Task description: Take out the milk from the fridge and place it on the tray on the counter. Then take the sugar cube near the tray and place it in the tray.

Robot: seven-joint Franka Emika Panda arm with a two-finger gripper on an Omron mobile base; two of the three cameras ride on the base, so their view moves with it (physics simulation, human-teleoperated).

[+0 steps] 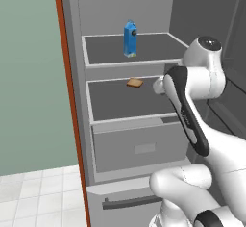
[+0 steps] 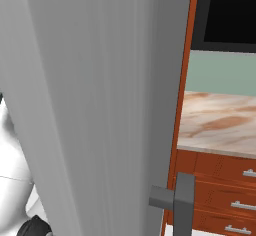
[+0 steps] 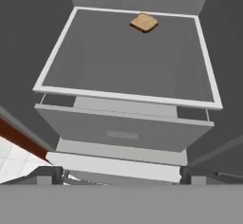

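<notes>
The fridge [image 1: 72,77] stands open. On its upper shelf the blue milk carton [image 1: 130,39] stands upright. The hand view looks down on the lower shelf [image 3: 123,61], above the front of a drawer [image 3: 122,133]. My gripper [image 3: 122,176] hovers in front of that shelf, below the milk's level. It is open with nothing between its fingertips [image 3: 48,174], which stand wide apart. The counter [image 2: 220,122] lies to the right of the fridge door [image 2: 100,105]. The tray and the sugar cube are out of view.
A flat tan bread slice [image 1: 135,82] [image 3: 144,22] lies at the back of the lower shelf. The open door's dark bar handle [image 2: 176,198] juts out beside red-brown drawers [image 2: 220,182]. My own arm [image 1: 192,106] crosses the fridge's right half.
</notes>
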